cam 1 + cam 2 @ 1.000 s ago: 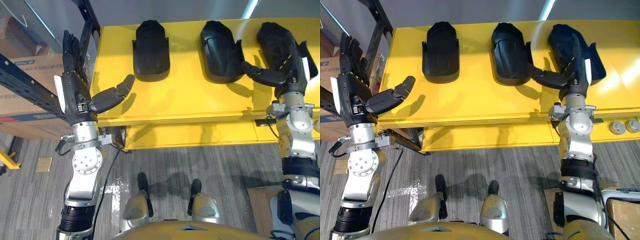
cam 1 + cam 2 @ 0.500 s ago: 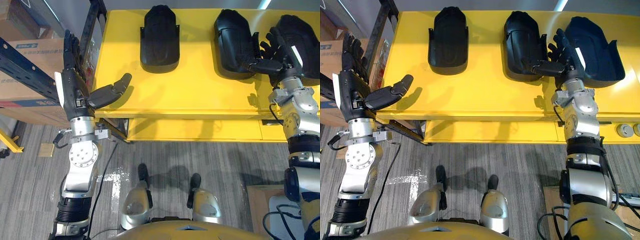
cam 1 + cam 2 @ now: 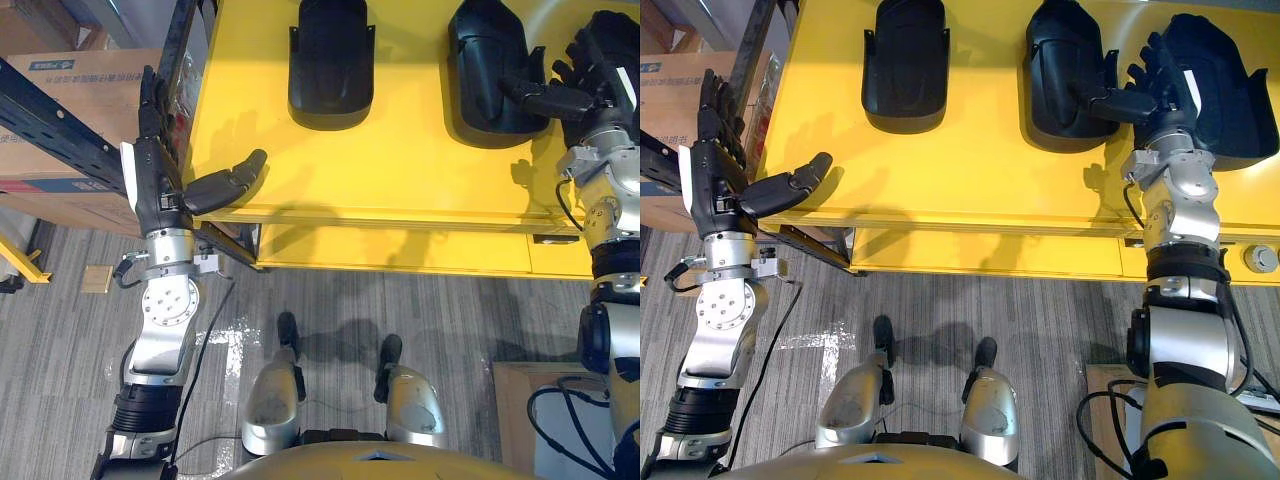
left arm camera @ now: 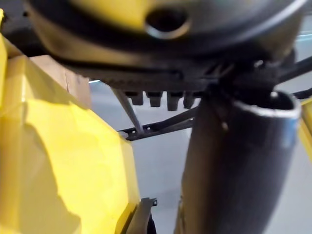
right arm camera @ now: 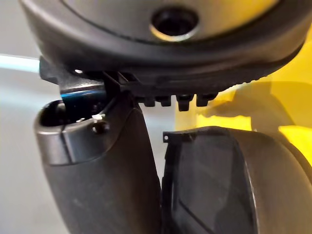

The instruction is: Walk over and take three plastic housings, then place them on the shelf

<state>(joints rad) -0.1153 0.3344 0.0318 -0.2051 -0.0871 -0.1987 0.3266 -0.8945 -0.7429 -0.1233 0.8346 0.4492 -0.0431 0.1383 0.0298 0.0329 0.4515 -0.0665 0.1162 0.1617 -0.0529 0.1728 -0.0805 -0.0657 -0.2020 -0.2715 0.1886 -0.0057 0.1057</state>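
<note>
I held my right hand [image 3: 1162, 88], fingers [image 3: 1157, 55] spread, over the bench's [image 3: 970, 170] rightmost housing [image 3: 1238, 100] to grasp it, while my left hand [image 3: 715, 178] hung open at the bench's left edge.

Yellow table [image 3: 400, 170] with three glossy black plastic housings: left housing [image 3: 330, 65], middle housing [image 3: 490, 70], right housing [image 3: 1225, 85]. Floor [image 3: 420, 310]: grey carpet, finely streaked. Cardboard box [image 3: 95, 85]: brown. Rack beam [image 3: 50, 110]: dark blue. Left hand [image 3: 160, 185] and right hand [image 3: 1160, 85]: black, each with a white strip.

Three black housings [image 3: 904, 65] [image 3: 1065, 75] [image 3: 1240, 100], side by side, on yellow table [image 3: 970, 170]
</note>
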